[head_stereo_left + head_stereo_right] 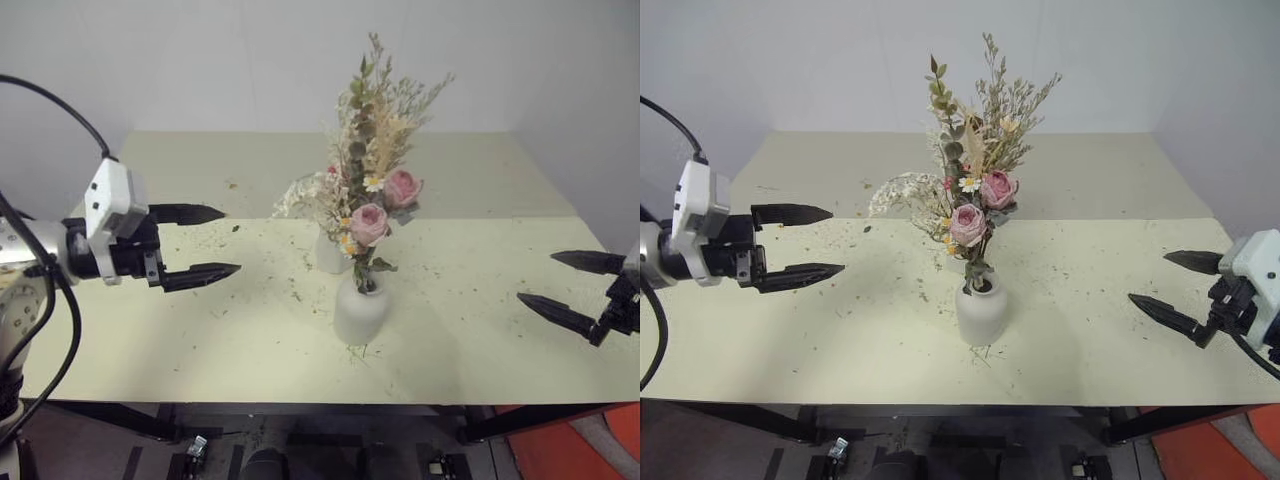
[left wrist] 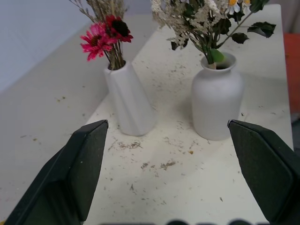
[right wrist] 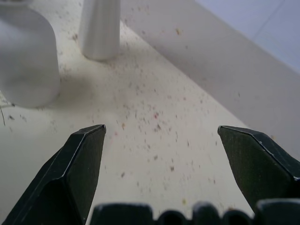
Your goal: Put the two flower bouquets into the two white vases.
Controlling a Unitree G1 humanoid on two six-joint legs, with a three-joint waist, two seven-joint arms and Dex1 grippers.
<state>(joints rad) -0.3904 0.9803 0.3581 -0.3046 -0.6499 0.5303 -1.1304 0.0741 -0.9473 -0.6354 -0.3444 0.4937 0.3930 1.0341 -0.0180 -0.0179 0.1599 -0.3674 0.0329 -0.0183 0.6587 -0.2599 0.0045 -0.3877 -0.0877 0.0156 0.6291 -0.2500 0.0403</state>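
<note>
Nearest on the pale cream counter [image 1: 150,340] stands the squat matte white ceramic vase with a narrow round neck [image 1: 359,310], holding the dried bouquet of pink roses, cream sprigs and green leaves [image 1: 372,215]. Its stems drop straight into the neck and the heads fan out well above it. I judge this bunch light and brittle: the petals and sprigs would crumble under a squeeze, and the counter around both vases is littered with shed flakes, so any hold belongs low on the thin stems, just above the neck, not on the blooms. The vase itself looks smooth, stiff and breakable, steadied by its wide body.

Just behind it, a little to the left, is the tall slim white ceramic vase [image 2: 129,101], tapering upward and slimmer than the other, so likelier to tip if knocked. It carries the dried bunch with red-pink daisies, a brown seed head and beige sprigs [image 2: 105,35], equally fragile; again the bundled stems are the only safe place to pinch.

Both bouquets appear seated in their vases, so the task looks done.

The left hand [image 1: 200,243] hovers over the counter's left side, released and empty, its black fingers spread wide. The right hand [image 1: 1175,288] hangs at the right edge, likewise released, grasping nothing, well apart from the vases.
</note>
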